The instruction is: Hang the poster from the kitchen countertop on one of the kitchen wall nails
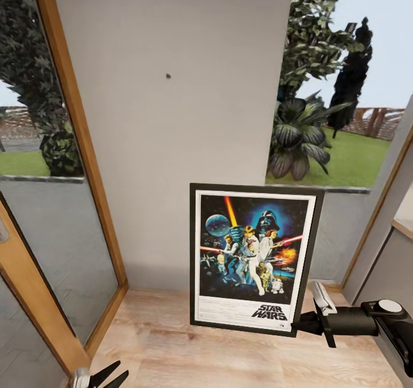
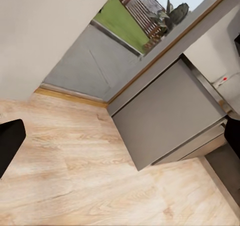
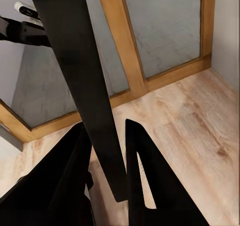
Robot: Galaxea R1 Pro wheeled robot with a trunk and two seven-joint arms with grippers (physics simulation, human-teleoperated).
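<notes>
Wall panel [image 1: 172,136]: pale grey, between two glazed openings, directly ahead of my right pincer [image 1: 303,322].

Floor [image 1: 229,353]: light wood, below both arms.

Poster [image 1: 252,259]: upright, off the counter, carried in the air in front of the wall, low and to the right of the nail. Its lower right corner sits in my right pincer; the right wrist view shows the black frame edge [image 3: 82,85] clamped between the two fingers [image 3: 137,171], closed tight on it.

Left pincer [image 1: 109,375]: low, well apart from the poster, fingers wide open, holding nothing.

Nail [image 1: 168,76]: small dark dot, high above the poster.

Progress, my judgement: pickup done; raising, aligning and hooking remain.
</notes>
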